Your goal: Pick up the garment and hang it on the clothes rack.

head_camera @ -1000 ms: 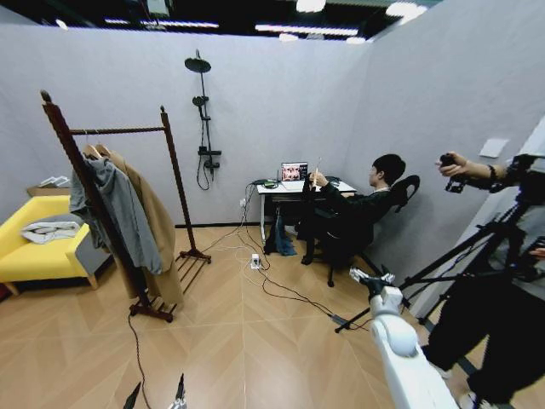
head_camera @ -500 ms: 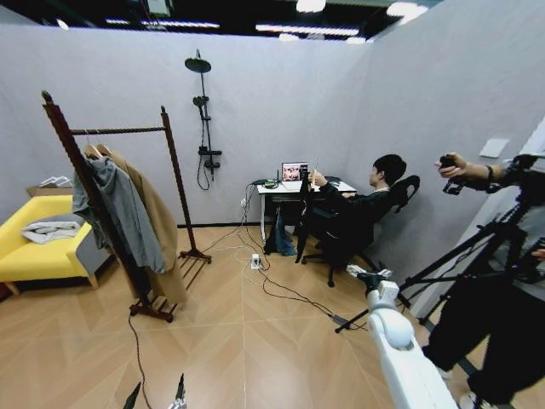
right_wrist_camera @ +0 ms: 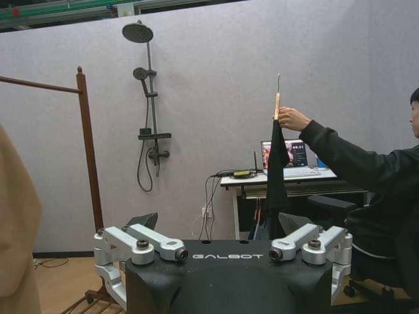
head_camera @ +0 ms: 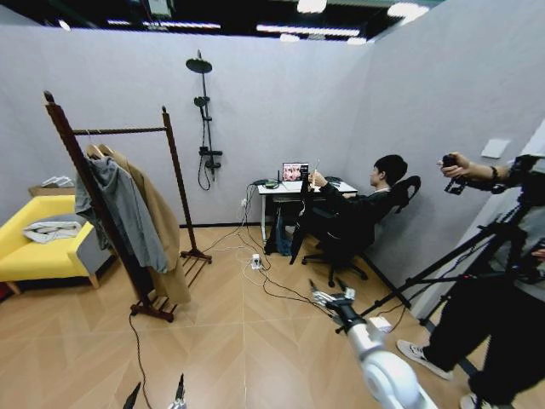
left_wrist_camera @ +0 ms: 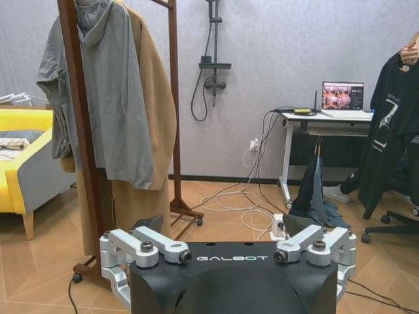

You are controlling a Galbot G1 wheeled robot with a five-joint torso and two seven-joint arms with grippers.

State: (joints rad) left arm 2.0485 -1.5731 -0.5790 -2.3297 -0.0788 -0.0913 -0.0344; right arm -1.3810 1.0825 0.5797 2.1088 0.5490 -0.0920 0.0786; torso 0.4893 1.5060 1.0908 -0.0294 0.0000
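Observation:
The garment (head_camera: 299, 223), a black T-shirt on a light wooden hanger, hangs from a seated person's raised hand in front of the desk. It appears edge-on in the right wrist view (right_wrist_camera: 275, 171) and at the picture's edge in the left wrist view (left_wrist_camera: 386, 145). My right gripper (head_camera: 328, 296) is open at about desk height, well short of the garment; its jaws also stand apart in the right wrist view (right_wrist_camera: 219, 222). My left gripper (head_camera: 156, 394) is open and empty (left_wrist_camera: 221, 226). The clothes rack (head_camera: 121, 131) stands at the left with a grey jacket and a tan coat on it.
A yellow sofa (head_camera: 34, 247) sits behind the rack at the far left. Cables and a power strip (head_camera: 255, 261) lie on the wooden floor before the desk (head_camera: 289, 189). A tripod (head_camera: 477, 251) and a standing person with a camera take up the right side.
My right arm has swung left and slightly back, bringing its gripper closer to the floor's middle. The held garment still hangs in front of the desk.

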